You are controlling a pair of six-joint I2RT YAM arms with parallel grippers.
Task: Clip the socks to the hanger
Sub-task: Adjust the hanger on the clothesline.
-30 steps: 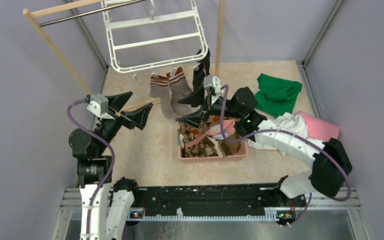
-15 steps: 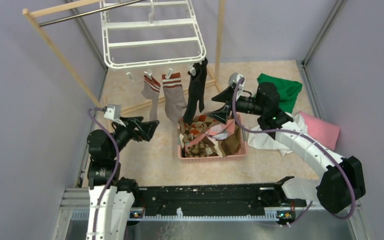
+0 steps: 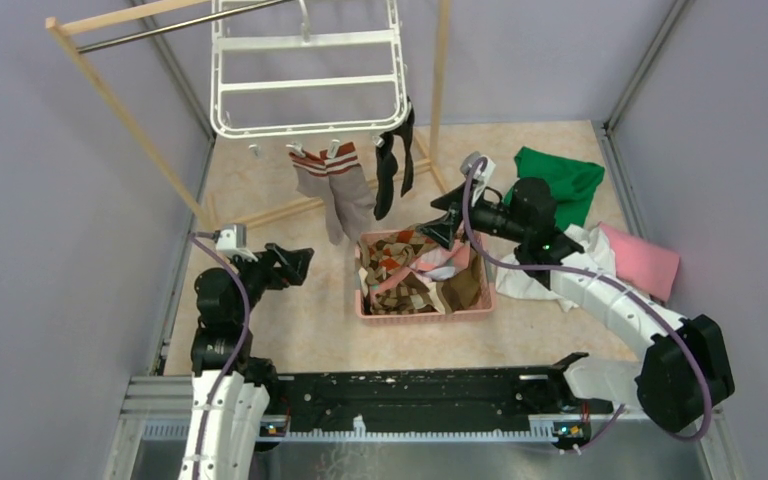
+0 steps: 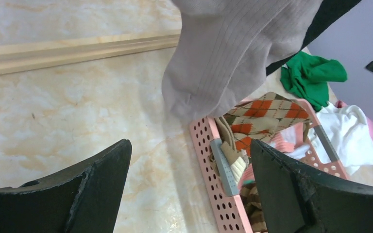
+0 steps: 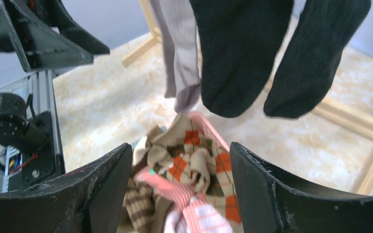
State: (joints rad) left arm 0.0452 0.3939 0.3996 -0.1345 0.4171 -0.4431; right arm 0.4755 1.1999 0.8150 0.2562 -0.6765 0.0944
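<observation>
Beige marbled floor [image 3: 300,320], plain lilac walls [image 3: 60,250]. White hanger [image 3: 305,84] looks hung from the wooden rack [image 3: 125,110] at the back. On its near rail a pair of grey-brown socks [image 3: 338,195] with striped cuffs and, just right of them, a pair of black socks [image 3: 390,170] are clipped and dangling over the far side of the pink basket [image 3: 425,313]. The other socks are in that basket: an argyle sock [image 3: 400,250] on top, pink and brown ones tangled under it. Right gripper [image 3: 436,222] hovers at the basket's far right corner, aimed level at the hanging black socks, jaws well apart, nothing in them. Left gripper [image 3: 290,265] sits low, left of the basket, jaws spread wide, empty, facing the hanging grey-brown toes. Green cloth [image 3: 560,180] lies off right, not ours. My read: between socks, four up, next pick pending. Next move likely needs the right gripper down on the argyle, pinching one sock only and lifting it clear of the tangle, then a free clip [image 3: 257,150] at the rail's left end squeezed open
</observation>
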